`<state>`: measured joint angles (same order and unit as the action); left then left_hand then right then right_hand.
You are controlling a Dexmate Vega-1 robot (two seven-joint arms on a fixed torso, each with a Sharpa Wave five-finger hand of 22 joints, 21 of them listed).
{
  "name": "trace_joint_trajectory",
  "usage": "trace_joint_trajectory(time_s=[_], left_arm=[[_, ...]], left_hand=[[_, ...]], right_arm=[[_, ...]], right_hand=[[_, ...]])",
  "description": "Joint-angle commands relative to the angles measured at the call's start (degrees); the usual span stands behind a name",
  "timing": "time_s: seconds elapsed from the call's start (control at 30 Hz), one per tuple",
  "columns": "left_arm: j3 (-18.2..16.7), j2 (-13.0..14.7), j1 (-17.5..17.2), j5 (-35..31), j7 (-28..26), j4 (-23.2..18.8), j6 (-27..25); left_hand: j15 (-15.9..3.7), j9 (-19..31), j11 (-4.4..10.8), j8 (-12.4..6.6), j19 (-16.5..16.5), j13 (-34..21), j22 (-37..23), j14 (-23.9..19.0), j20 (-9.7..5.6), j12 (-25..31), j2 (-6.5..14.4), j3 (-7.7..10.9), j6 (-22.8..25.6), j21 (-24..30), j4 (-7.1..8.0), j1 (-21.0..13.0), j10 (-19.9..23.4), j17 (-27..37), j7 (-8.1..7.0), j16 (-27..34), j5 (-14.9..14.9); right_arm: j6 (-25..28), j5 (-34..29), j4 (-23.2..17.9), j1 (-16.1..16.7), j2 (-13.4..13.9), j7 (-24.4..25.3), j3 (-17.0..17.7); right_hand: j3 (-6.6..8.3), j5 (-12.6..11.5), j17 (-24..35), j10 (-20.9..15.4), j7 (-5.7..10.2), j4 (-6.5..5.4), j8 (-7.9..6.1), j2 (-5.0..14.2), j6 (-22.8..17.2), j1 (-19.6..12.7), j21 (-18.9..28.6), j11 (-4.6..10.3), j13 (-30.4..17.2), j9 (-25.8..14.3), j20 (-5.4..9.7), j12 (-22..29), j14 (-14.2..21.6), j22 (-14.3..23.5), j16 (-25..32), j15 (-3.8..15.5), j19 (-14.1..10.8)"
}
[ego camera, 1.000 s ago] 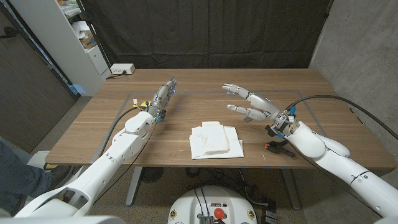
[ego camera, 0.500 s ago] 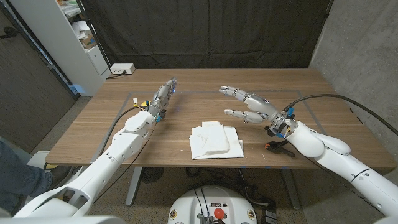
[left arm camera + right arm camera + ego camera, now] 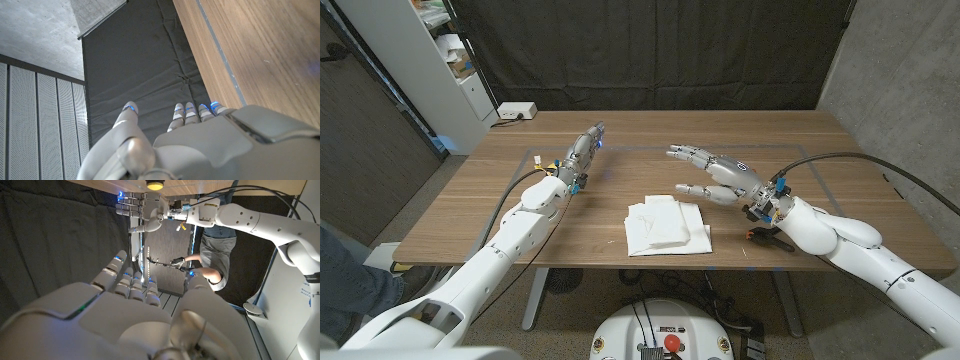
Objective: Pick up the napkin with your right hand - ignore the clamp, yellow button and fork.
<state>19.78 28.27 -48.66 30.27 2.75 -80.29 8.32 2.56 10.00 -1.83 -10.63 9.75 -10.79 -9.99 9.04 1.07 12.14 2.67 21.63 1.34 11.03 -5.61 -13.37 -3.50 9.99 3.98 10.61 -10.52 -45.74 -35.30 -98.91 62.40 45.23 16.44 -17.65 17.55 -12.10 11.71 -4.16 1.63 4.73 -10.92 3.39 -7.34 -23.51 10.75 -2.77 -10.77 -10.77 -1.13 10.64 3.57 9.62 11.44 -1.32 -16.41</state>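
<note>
Grey and white, my right hand [image 3: 712, 172] hangs above the wooden table [image 3: 620, 150] with its fingers spread and nothing in them, released, reaching toward the table's middle. In the right wrist view the same hand [image 3: 125, 325] shows from behind, its fingers [image 3: 116, 262] apart with blue lights at the tips.

Just beside it, toward my own side and a little to my left, lies the napkin [image 3: 665, 227], a white stack of folded sheets flat on the wood, its layers slightly askew. My fingers are near its far right corner but apart from it; nothing lies between hand and napkin.

Under my right wrist, near the table's front edge, sits the black clamp [image 3: 767, 236], partly hidden by the forearm. It lies to the right of the napkin, close to it but not touching.

In the right wrist view a yellow button [image 3: 155, 185] shows at the edge of the wood, beyond my left hand [image 3: 137, 210]. Behind it in that view a person [image 3: 215, 255] in a grey top stands past the table.

My left hand [image 3: 583, 152] is well apart from the napkin, on the table's left side, fingers stretched out straight together toward the far edge, holding nothing. In the left wrist view that hand [image 3: 200, 145] shows against the black curtain [image 3: 140, 65] and the table's edge.

A white box [image 3: 516, 111] sits at the table's far left corner, and a white shelf [image 3: 430, 60] stands beyond it.
</note>
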Motion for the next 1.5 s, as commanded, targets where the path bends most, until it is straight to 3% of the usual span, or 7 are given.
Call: trace_joint_trajectory(time_s=[0.03, 0.47, 0.87, 1.5], left_arm=[[0.4, -0.09, 0.19, -0.07, 0.13, -0.29, -0.37], [0.77, 0.04, 0.41, -0.6, -0.53, -1.2, -1.09], [1.14, -1.19, 1.96, -0.38, 0.43, 1.25, -0.46], [1.29, -0.93, 2.3, -0.87, 0.53, 0.88, -0.84]], left_hand=[[-0.06, 0.2, 0.21, -0.09, 2.58, -0.17, -0.34, 0.19, 0.19, -0.22, 0.71, 0.05, 0.44, 0.31, -0.21, -0.08, -0.04, 0.23, 0.13, -0.03, 0.02], [-0.09, 0.2, 0.23, -0.08, 2.65, -0.17, -0.34, 0.18, 0.29, -0.17, 0.8, 0.02, 0.45, 0.29, -0.26, -0.07, 0.09, 0.23, 0.1, -0.02, 0.01], [-0.09, 0.2, 0.2, -0.09, 2.77, -0.17, -0.34, 0.25, 0.43, -0.19, 0.84, -0.02, 0.5, 0.26, -0.31, -0.06, 0.06, 0.23, 0.19, -0.04, 0.02], [0.01, 0.2, 0.22, -0.07, 3.12, -0.17, -0.35, 0.48, 0.18, -0.25, 0.94, -0.09, 0.5, 0.17, -0.38, -0.02, -0.08, 0.24, 0.14, -0.08, 0.02]], right_arm=[[2.94, -3.15, -1.68, -0.1, 2.48, 1.15, -2.29], [4.43, -4.72, -2.18, -0.66, 4.56, 2.03, -4.27], [6.09, -6.66, -1.54, -1.89, 5.21, 2.33, -6.97], [8.68, -9.95, -1.46, -3.37, 6.16, 3.67, -10.68]], right_hand=[[0.29, -0.56, 0.13, 0.37, 0.01, 0.41, 0.25, 0.47, 0.46, -0.39, -0.25, 0.21, -0.35, -0.25, -0.14, 0.08, -0.44, 0.09, -0.1, 0.01, 0.23], [0.51, -0.59, 0.06, 0.62, 0.18, 0.86, 0.27, 0.46, 0.86, -0.89, -0.24, 0.48, -0.35, -0.25, -0.3, 0.11, -0.58, 0.09, -0.12, 0.04, 0.46], [0.66, -0.54, 0.0, 0.62, 0.34, 1.27, 0.22, 0.4, 1.06, -1.33, -0.19, 0.54, -0.35, -0.25, -0.32, 0.21, -0.63, 0.09, -0.12, 0.02, 0.55], [0.79, -0.45, 0.0, 0.63, 0.42, 1.68, 0.06, 0.3, 1.06, -1.69, -0.08, 0.52, -0.35, -0.26, -0.3, 0.33, -0.66, 0.1, -0.04, 0.11, 0.54]])
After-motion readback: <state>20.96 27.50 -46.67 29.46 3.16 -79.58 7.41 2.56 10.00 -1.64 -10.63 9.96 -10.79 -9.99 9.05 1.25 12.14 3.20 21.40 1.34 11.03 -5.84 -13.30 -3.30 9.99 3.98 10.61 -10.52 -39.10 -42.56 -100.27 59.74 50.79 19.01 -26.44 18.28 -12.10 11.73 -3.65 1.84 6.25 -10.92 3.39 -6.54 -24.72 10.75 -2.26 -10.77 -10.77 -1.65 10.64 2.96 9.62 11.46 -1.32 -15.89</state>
